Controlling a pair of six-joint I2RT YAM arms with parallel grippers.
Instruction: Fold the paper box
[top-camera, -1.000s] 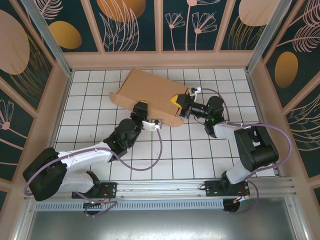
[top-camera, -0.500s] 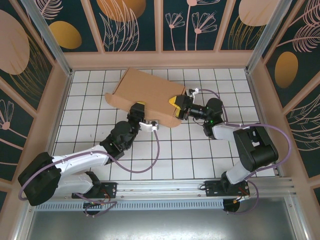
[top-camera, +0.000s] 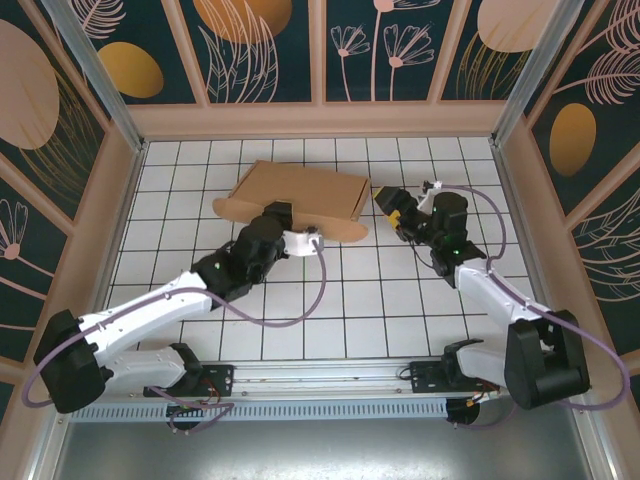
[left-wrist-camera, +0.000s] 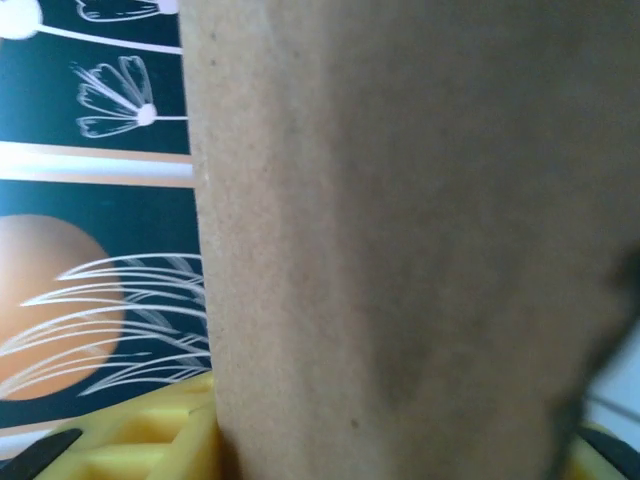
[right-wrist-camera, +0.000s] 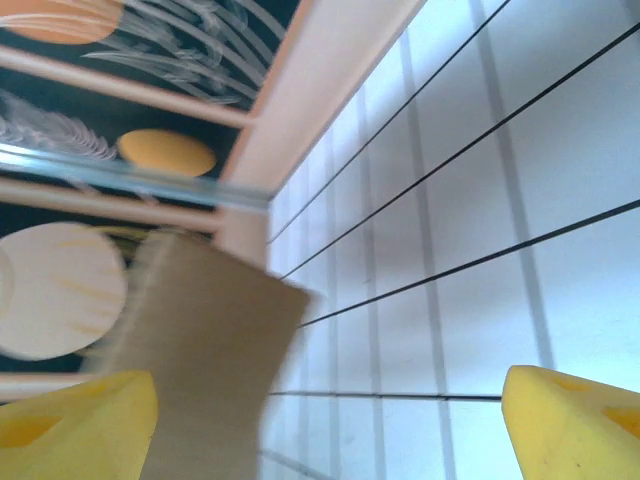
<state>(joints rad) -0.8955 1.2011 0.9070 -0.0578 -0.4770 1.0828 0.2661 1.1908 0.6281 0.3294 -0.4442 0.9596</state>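
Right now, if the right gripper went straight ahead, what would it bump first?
Probably the paper box: the open right gripper points at its end, a gap between. The wrist view shows the cardboard off to one side, so it might only graze it.

From my left wrist cam the paper box (left-wrist-camera: 400, 230) is right up against the lens. It runs off the top, bottom and right edges, and it covers most of the fingers (left-wrist-camera: 140, 445) of my left tool (top-camera: 279, 211), so I only get yellow slivers in the bottom corners. I honestly can't tell if the pads are pressing on the cardboard. From above, the tips get lost at the box's near wall. On the right wrist cam the box is a blurry brown slab cut off at the bottom. The fingers (right-wrist-camera: 575, 425) of my right tool (top-camera: 389, 204) are clipped by the lower edge.
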